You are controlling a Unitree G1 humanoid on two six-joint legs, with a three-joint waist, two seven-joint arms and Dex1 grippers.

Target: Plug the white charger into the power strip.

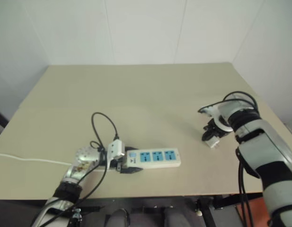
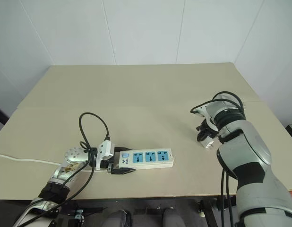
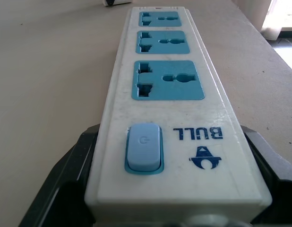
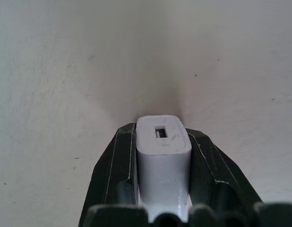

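With my right gripper clamped on the white charger and left gripper bracing the power strip, jaws wide around its switch end, I should lift straight, then align prongs above a blue socket.

You see the long white plastic power strip with three blue sockets lying flat at lower centre, and the small white rounded charger block, port face showing, at right.

Items counted on the table

One power strip with three blue sockets, one white charger and one thin cord are counted.
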